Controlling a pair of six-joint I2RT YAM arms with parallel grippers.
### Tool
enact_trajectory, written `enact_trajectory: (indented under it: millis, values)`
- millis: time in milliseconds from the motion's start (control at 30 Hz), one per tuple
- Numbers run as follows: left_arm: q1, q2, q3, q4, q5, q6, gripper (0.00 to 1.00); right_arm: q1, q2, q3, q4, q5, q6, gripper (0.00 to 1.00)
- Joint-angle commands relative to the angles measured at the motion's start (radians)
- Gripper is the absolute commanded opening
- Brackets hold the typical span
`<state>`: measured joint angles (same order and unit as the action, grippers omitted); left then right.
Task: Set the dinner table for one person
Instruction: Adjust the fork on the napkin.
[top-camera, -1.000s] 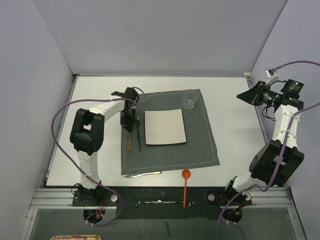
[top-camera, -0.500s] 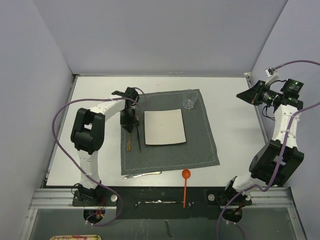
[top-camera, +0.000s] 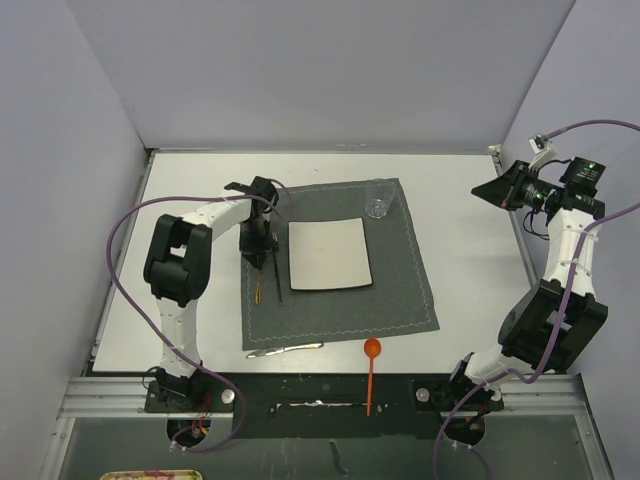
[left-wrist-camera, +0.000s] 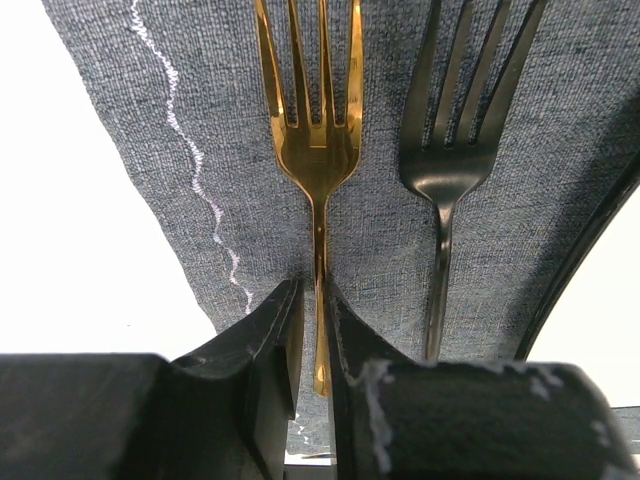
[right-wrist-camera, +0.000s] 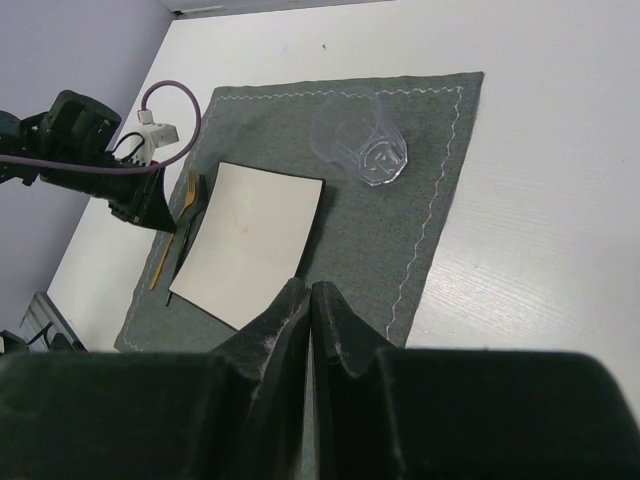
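Observation:
On the white dinner table (top-camera: 480, 290) lies a dark grey placemat (top-camera: 400, 290) with a square off-white plate (top-camera: 330, 254) in its middle. A gold fork (left-wrist-camera: 318, 150) and a dark fork (left-wrist-camera: 450, 170) lie side by side on the mat left of the plate, tines pointing away. My left gripper (left-wrist-camera: 313, 300) stands low over the gold fork's handle end, jaws slightly open either side of it, with a thin gap on the left. My right gripper (right-wrist-camera: 312, 295) hangs shut and empty, high at the table's right side.
A clear glass (top-camera: 379, 199) stands on the mat's far right corner. A silver knife (top-camera: 285, 349) lies at the mat's near edge, and an orange spoon (top-camera: 371, 370) reaches from the table's near edge onto the dark base rail. Walls enclose the table on three sides.
The left jaws have eased apart from the gold fork's handle, and the fork now lies flat on the mat. The right arm has not moved.

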<state>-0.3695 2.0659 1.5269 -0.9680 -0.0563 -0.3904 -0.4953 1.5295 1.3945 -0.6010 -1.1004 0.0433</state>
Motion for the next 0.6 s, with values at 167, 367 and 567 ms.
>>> enact_trajectory:
  millis: [167, 367, 567]
  values:
    - [0.007, -0.017, 0.022, -0.018, -0.006, 0.017, 0.14, 0.009, -0.029, 0.011, 0.038, -0.033, 0.010, 0.05]
    - [0.000, -0.007, 0.018, -0.009, 0.011, 0.021, 0.13, 0.009, -0.032, 0.011, 0.034, -0.033, 0.008, 0.05]
    - [-0.006, 0.018, 0.023, -0.008, 0.030, 0.021, 0.11, 0.009, -0.031, 0.011, 0.026, -0.029, 0.000, 0.04]
